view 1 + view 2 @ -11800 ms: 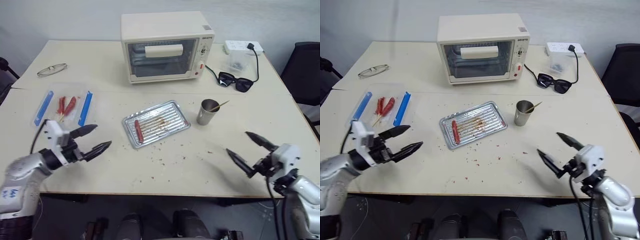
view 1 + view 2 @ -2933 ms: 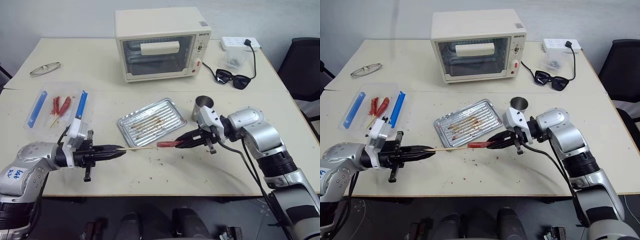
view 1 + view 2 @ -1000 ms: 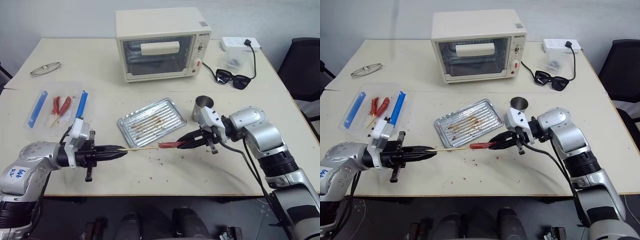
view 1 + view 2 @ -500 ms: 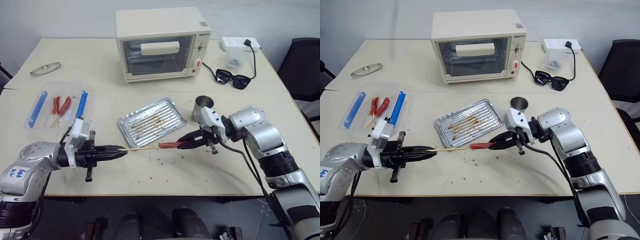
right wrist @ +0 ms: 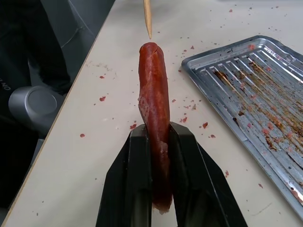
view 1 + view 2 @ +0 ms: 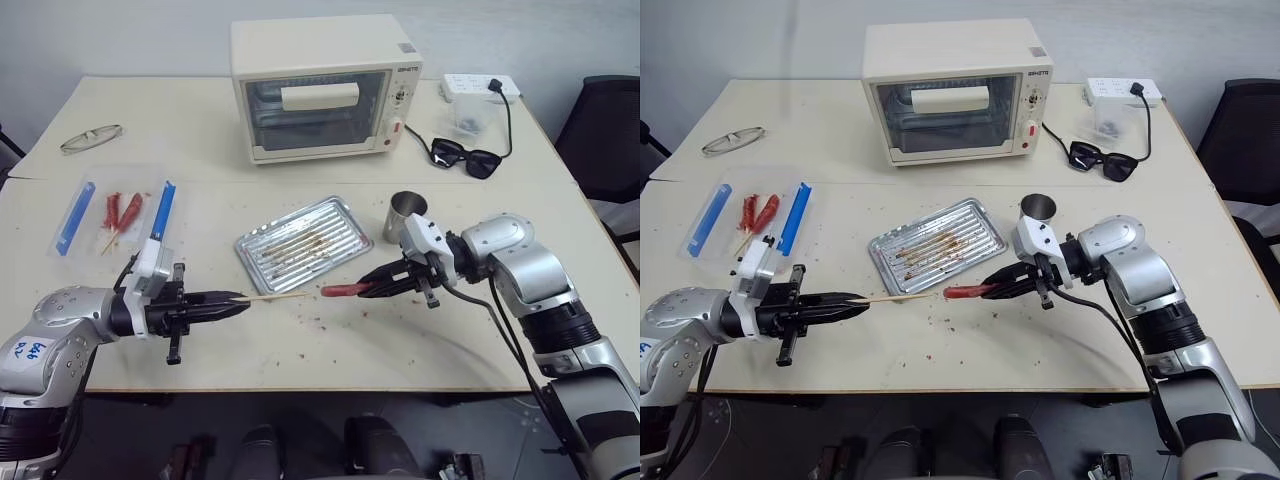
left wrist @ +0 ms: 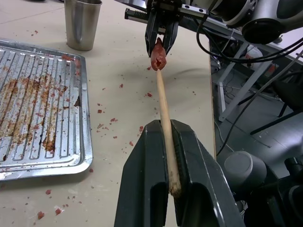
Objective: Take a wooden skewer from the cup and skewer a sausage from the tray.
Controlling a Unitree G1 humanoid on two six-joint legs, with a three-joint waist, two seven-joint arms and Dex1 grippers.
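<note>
Left tool [image 6: 236, 303] is clamped fully shut on the butt end of the wooden skewer [image 6: 285, 296], stick pointing level toward the robot's right, over the table [image 6: 420, 330] in front of the tray [image 6: 352, 213]. Right tool [image 6: 368, 289] is closed on the back half of the sausage [image 6: 340, 291], front half sticking out toward the stick. In the right wrist view the skewer tip [image 5: 147, 19] sits just off the sausage's [image 5: 154, 94] nose, slightly apart and a bit off centre; in the left wrist view the tip looks touching the end, so cannot tell if it has started to bite. Not pierced through yet. Tray is empty of sausages, only brown crumbs and stains; cup [image 6: 405, 217] stands upright just beyond the right tool, behind the wrist. Handling guess: skewer is light, thin and stiff but will likely bow or snap if pushed off-axis, so a hold nearer the tip would flex less. Sausage looks soft, glossy and a bit slippery, and is already torn where the jaws pinch; it may slide back or split. Best held around the middle with moderate squeeze, stick aimed along its long axis. Red crumbs are scattered on the table below.
</note>
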